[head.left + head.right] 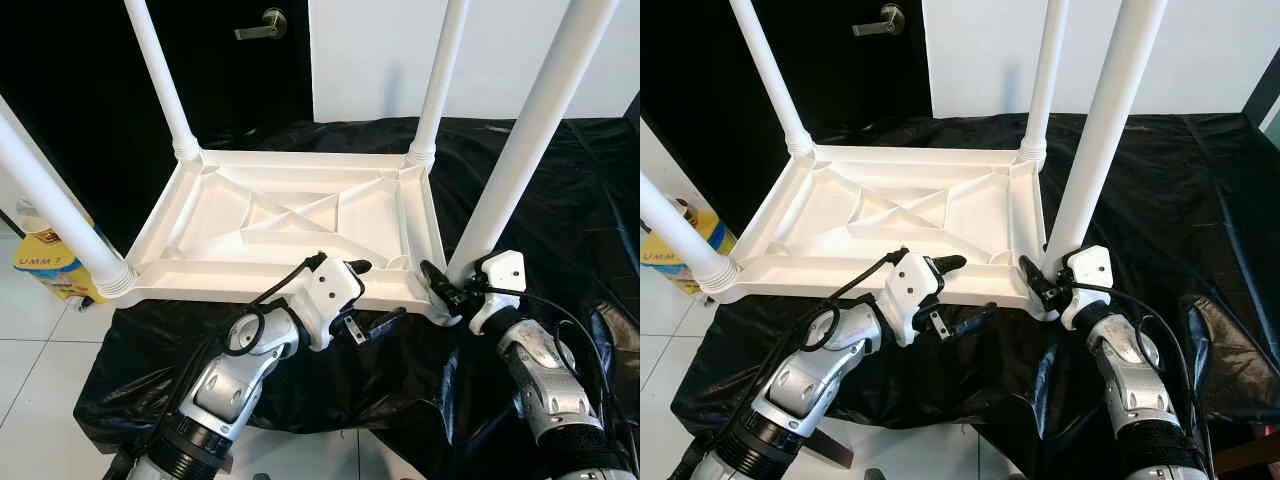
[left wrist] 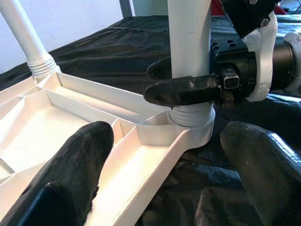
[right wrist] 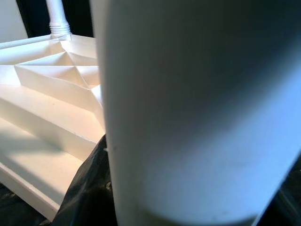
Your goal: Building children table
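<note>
The white plastic children's table [image 1: 300, 215] lies upside down on a black sheet [image 1: 560, 180], with its four legs pointing up. My right gripper [image 1: 455, 285] is shut on the near right leg [image 1: 520, 150] just above its threaded base. In the left wrist view one of its fingers [image 2: 183, 89] curves across that leg [image 2: 188, 37]. My left gripper [image 1: 372, 296] is open and straddles the near rim of the tabletop, just left of that corner. Its two fingers [image 2: 70, 174] stand wide apart, holding nothing. The right wrist view looks close at the gripped leg [image 3: 188, 117].
The black sheet covers the work table under the children's table and bunches up near my arms. A yellow container [image 1: 45, 260] stands on white tiles [image 1: 40, 370] at the left, beside the near left leg. A dark door with a lever handle [image 1: 262, 25] is behind.
</note>
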Tool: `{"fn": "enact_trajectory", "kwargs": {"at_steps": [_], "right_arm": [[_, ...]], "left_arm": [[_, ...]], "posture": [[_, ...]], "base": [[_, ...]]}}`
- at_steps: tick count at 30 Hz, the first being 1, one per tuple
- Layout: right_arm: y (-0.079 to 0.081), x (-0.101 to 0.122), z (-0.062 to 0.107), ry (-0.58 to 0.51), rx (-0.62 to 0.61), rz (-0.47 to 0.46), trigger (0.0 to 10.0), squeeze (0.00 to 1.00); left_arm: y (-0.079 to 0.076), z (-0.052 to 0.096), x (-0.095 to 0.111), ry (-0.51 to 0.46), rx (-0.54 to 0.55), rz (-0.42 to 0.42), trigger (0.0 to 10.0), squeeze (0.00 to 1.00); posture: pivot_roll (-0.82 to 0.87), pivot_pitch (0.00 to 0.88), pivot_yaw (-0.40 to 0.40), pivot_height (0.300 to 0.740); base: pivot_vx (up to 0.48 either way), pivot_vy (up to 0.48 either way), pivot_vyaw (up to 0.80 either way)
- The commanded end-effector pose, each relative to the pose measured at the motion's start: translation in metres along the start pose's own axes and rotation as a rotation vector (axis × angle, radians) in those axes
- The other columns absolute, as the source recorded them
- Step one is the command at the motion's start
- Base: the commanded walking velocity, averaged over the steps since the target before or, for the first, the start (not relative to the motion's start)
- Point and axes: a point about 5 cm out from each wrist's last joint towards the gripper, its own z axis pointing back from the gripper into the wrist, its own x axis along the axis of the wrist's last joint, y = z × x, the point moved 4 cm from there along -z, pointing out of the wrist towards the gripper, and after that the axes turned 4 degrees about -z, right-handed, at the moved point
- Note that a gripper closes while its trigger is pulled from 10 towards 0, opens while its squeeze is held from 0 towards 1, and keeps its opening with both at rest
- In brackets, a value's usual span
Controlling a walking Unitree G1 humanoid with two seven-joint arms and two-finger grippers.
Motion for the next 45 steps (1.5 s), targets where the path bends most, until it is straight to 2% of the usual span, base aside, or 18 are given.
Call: {"fn": "enact_trajectory", "kwargs": {"at_steps": [1,13,16,19,21,23,26,27,32,45], "right_arm": [[0.008,-0.019,0.006,0.075,-0.005,-0.016,10.0,0.00],[0.006,-0.025,0.008,0.106,-0.137,-0.003,10.0,0.00],[0.005,-0.028,0.009,0.124,-0.210,0.009,10.0,0.00],[0.004,-0.028,0.009,0.127,-0.220,0.011,10.0,0.00],[0.005,-0.030,0.010,0.131,-0.260,-0.008,10.0,0.00],[0.006,-0.035,0.014,0.134,-0.372,-0.032,10.0,0.00],[0.006,-0.036,0.017,0.136,-0.443,-0.033,10.0,0.00],[0.005,-0.037,0.020,0.140,-0.501,-0.042,10.0,0.00],[0.006,-0.039,0.024,0.148,-0.597,-0.078,10.0,0.00],[0.010,-0.036,0.023,0.139,-0.633,-0.083,10.0,0.00]], "left_arm": [[0.003,-0.001,0.002,-0.004,0.013,-0.019,10.0,0.00],[0.001,0.000,-0.003,0.010,0.021,-0.023,10.0,0.00],[-0.001,-0.001,-0.003,0.010,0.021,-0.023,10.0,0.00],[-0.002,-0.001,-0.003,0.010,0.021,-0.023,10.0,0.00],[-0.002,-0.001,-0.004,0.009,0.022,-0.023,10.0,0.00],[-0.003,-0.002,-0.004,0.009,0.026,-0.022,10.0,0.00],[-0.003,-0.002,-0.004,0.009,0.028,-0.022,10.0,0.00],[-0.004,-0.003,-0.004,0.008,0.029,-0.021,10.0,0.00],[-0.009,-0.004,-0.005,0.005,0.021,-0.017,10.0,0.00],[-0.006,-0.006,-0.002,-0.009,0.030,-0.026,10.0,0.00]], "posture": [[-0.05,0.027,0.008,0.740],[-0.04,0.026,-0.007,0.740],[-0.04,0.024,-0.014,0.740],[-0.04,0.022,-0.017,0.740],[-0.04,0.022,-0.019,0.740],[-0.04,0.018,-0.030,0.740],[-0.04,0.016,-0.033,0.740],[-0.04,0.016,-0.034,0.740],[-0.05,0.011,-0.033,0.740],[-0.05,0.007,-0.029,0.740]], "base": [[0.000,0.000,0.00],[0.000,0.000,0.00],[0.000,0.000,0.00],[0.000,0.000,0.00],[0.000,0.000,0.00],[0.000,0.000,0.00],[0.000,0.000,0.00],[0.000,0.000,0.00],[0.000,0.000,0.00],[0.000,0.000,0.00]]}}
